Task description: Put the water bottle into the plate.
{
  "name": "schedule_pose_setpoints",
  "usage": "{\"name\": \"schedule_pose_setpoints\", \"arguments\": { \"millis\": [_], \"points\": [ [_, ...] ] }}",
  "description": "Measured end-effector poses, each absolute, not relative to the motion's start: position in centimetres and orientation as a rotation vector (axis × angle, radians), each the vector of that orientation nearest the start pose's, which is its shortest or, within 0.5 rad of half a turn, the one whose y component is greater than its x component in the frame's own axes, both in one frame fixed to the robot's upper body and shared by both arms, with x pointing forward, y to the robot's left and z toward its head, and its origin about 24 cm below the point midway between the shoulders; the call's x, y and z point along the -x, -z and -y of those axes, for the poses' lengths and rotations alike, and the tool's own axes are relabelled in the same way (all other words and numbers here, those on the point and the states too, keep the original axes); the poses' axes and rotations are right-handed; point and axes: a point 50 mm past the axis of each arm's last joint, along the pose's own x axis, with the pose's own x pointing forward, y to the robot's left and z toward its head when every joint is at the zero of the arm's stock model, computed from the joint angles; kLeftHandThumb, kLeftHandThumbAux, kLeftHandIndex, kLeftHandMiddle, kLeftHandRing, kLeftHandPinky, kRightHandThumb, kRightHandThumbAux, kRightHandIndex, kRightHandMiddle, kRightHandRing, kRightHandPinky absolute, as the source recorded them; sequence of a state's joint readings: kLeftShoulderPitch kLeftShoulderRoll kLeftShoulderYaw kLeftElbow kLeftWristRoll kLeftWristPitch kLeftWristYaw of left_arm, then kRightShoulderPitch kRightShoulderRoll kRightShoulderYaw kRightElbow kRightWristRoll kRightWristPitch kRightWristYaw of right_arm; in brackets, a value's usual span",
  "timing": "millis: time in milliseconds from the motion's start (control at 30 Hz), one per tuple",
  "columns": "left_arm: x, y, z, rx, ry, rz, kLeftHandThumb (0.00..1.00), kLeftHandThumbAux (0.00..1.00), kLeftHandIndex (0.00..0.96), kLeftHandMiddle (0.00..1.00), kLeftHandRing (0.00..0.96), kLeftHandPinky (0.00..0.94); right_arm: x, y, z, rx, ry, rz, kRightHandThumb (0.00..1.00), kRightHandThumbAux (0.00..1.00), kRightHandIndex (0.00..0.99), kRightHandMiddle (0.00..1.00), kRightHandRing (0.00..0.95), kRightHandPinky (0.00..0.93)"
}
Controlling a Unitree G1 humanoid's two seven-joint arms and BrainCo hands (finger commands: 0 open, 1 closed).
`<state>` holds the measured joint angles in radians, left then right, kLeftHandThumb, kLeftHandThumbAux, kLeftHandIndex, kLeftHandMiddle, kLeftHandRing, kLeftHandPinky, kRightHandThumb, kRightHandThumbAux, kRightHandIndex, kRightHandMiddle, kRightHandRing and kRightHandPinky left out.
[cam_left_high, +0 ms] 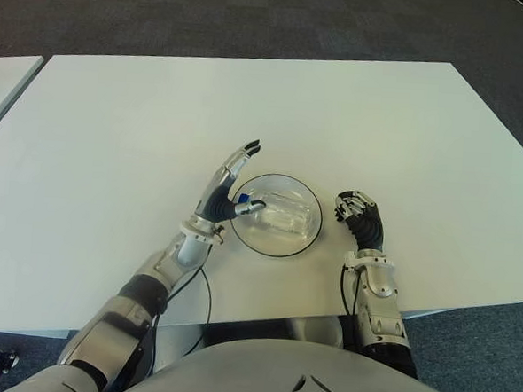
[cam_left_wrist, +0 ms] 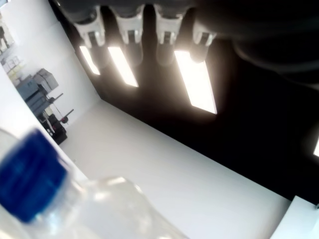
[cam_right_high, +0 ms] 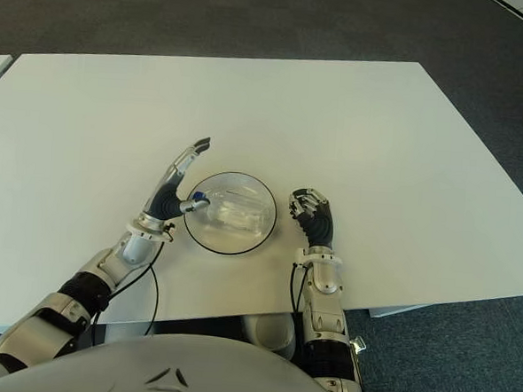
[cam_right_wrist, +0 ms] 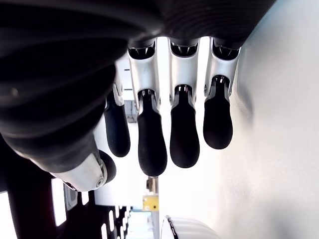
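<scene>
The clear water bottle with a blue cap lies on its side inside the glass plate, near the table's front edge. My left hand stands just left of the plate, open, fingers stretched up and away, thumb close to the cap. In the left wrist view the blue cap shows close by, with nothing between the straight fingers. My right hand shows just right of the plate, fingers curled and holding nothing.
The white table stretches wide behind and to both sides of the plate. A second white table edge shows at the far left. Dark carpet lies beyond. A black cable loops by my left forearm.
</scene>
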<state>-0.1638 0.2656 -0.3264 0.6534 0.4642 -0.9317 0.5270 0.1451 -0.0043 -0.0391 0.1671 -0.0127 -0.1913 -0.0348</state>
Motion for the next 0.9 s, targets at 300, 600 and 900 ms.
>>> {"name": "schedule_pose_setpoints", "arguments": {
  "millis": [300,600,900],
  "points": [
    [-22.8,-2.7,-14.7,-0.259,0.01,0.541,0.087,0.295,0.0,0.0,0.0,0.0,-21.5,1.1,17.0,0.024,0.111,-0.114,0.703,0.73,0.437,0.662,0.646,0.636],
    [-20.4,-0.5,-15.8,-0.205,-0.058,0.4,0.089,0.288,0.0,0.0,0.0,0.0,-21.5,1.2,17.0,0.03,0.114,-0.114,0.704,0.729,0.437,0.659,0.645,0.644],
    [-20.7,-0.2,-16.6,-0.121,-0.072,0.336,0.074,0.346,0.0,0.0,0.0,0.015,-21.5,1.3,17.0,0.041,0.114,-0.116,0.704,0.73,0.437,0.661,0.649,0.643]
  ]
}}
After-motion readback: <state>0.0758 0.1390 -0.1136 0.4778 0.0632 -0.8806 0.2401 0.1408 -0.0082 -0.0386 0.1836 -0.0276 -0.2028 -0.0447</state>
